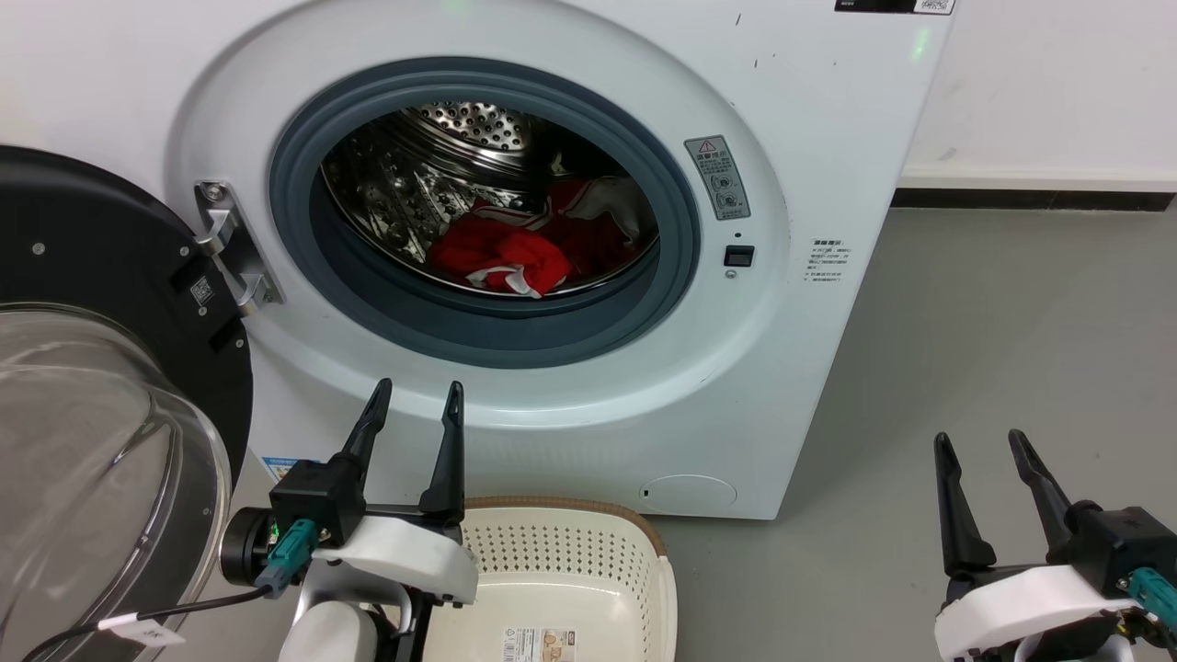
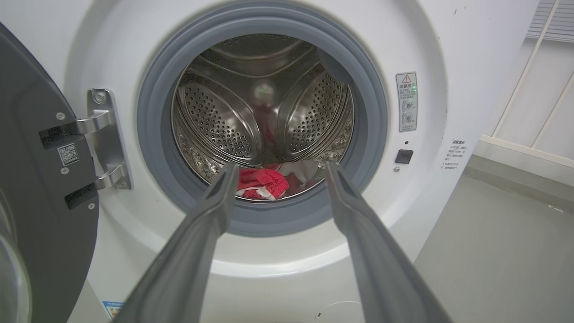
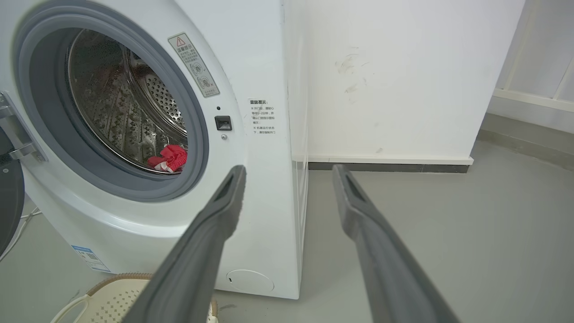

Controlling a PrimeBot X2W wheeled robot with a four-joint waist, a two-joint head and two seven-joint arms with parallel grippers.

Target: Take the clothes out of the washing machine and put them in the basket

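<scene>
Left gripper [image 1: 418,386]: lower left of the head view, fingers spread apart and holding nothing, tips pointing up at the white front panel just under the porthole. In its own wrist view the two fingers frame the lower part of the opening.
Right gripper [image 1: 978,437]: lower right of the head view, fingers parted with nothing between them, over bare floor and well apart from the machine.
Clothes [image 1: 501,253]: red heap with white striped trim, at the bottom of the drum, centre of the head view.
Drum [image 1: 414,175]: perforated steel, shiny, reflecting the red fabric.
Rubber seal [image 1: 680,230]: grey ring around the porthole.
Washing machine [image 1: 809,138]: white front-loader across the upper half of the head view, with a warning label [image 1: 717,176] to the right of the opening.
Door [image 1: 83,276]: swung open at the left edge, black frame on a metal hinge [image 1: 225,244], clear glass bowl bulging below.
Basket [image 1: 570,552]: cream, perforated, brown-rimmed, bottom centre, on the floor just in front of the machine and beside the left wrist.
Floor [image 1: 993,349]: plain grey, right side.
</scene>
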